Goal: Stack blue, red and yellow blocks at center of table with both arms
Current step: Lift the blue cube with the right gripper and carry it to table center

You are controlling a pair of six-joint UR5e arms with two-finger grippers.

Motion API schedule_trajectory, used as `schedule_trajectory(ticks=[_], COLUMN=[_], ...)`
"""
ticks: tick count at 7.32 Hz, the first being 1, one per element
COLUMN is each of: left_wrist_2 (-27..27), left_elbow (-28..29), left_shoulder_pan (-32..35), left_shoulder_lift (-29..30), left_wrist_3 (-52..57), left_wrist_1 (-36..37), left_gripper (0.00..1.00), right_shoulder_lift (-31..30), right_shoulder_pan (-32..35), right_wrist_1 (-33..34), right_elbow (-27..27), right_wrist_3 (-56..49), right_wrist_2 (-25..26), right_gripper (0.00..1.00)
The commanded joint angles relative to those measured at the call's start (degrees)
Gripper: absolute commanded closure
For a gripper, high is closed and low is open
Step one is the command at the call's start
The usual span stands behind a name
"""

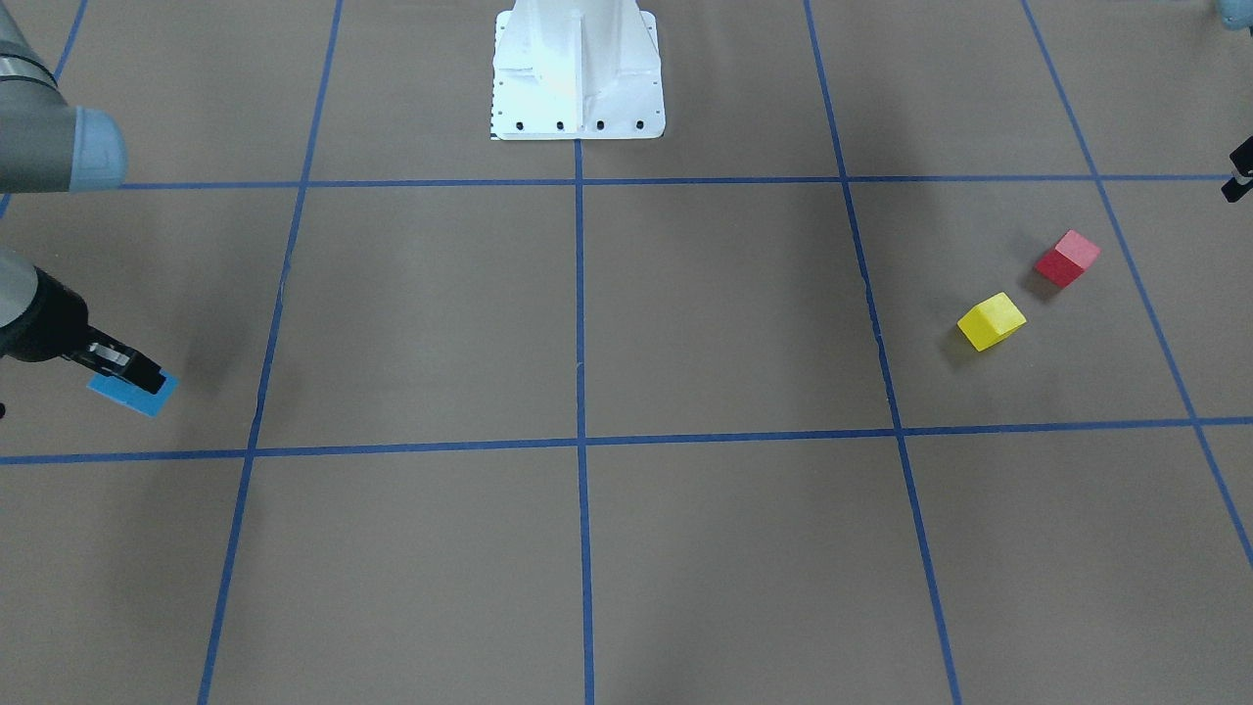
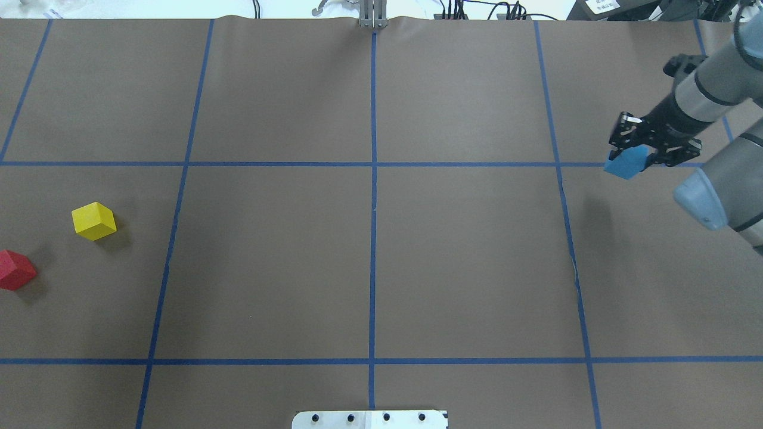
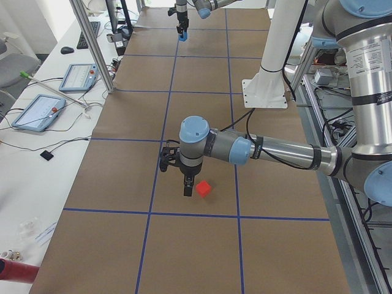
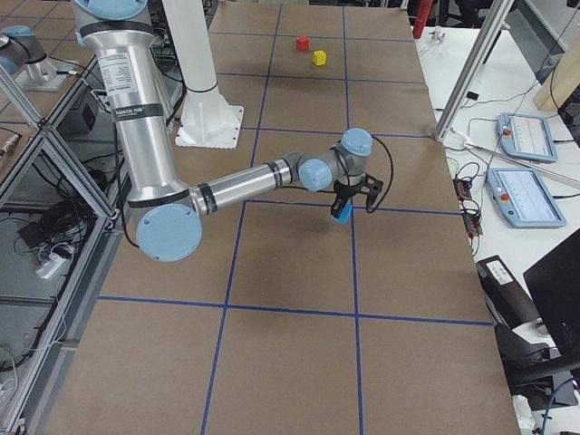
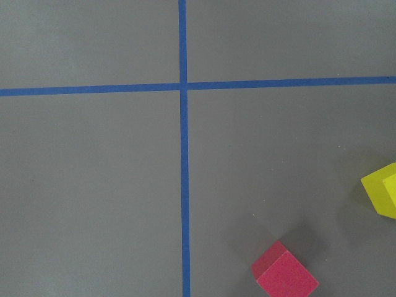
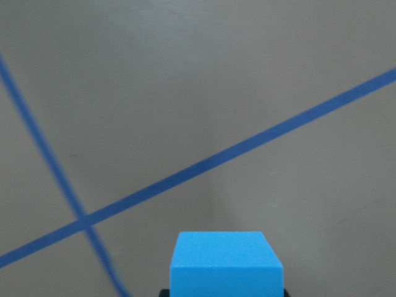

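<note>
- Grips the blue block (image 6: pixel 226 263) in the right gripper (image 2: pixel 638 149), jaws closed onto two opposite flat sides, apparently lifted clear of the desk (image 2: pixel 465 268).
- Hangs far out on the right-arm side of the white base mount (image 1: pixel 578 73), well apart from it and forward of it.
- Leaves the red block (image 1: pixel 1067 258) and yellow block (image 1: pixel 991 320) lying on the desk on the mount's left-arm side, well apart from it, near each other but not touching; yellow further forward of the mount and closer to its centre line than red.
- Hovers the left gripper (image 3: pixel 187 184) just beside the red block; cannot tell whether wide or narrow.
- Looks like small solid cubes: probably light, stiff, not fragile, with smooth faces that could slip under a weak or skewed pinch.
- Best taken across two opposite flat sides at about mid-height, never corner to corner.
- Calls for turning the wrist first, since red and yellow both lie rotated against the tape grid.
- Needs a level, gentle release in front of the mount, as light cubes likely shift at a nudge.
</note>
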State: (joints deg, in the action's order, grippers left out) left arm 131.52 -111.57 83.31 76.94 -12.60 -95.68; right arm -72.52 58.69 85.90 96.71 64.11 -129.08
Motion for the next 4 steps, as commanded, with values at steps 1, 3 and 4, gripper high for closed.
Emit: schedule_trajectory(ticks=[1,3,4], left_wrist_2=[0.05,0.05,-0.04], left_elbow=[0.13,0.48,0.57], left_shoulder_pan=[-0.16,-1.12,-1.91], left_shoulder_lift=[1.18,2.77,2.77], left_wrist_3=[0.03,0.65,0.3], left_wrist_1=[-0.12,-0.21,-0.12], left_gripper=[0.0,0.0,0.0], right_shoulder_lift=[10.95,19.73,24.22], right_shoulder_pan=[-6.46,-14.88,-17.96], right_wrist_1=[3.66,3.75,3.84], right_elbow=[0.41,-0.81,-4.04], right_wrist_3=[0.32,6.07,8.64], right_wrist_2=[2.67,8.38,10.58], right_gripper=[1.0,1.0,1.0])
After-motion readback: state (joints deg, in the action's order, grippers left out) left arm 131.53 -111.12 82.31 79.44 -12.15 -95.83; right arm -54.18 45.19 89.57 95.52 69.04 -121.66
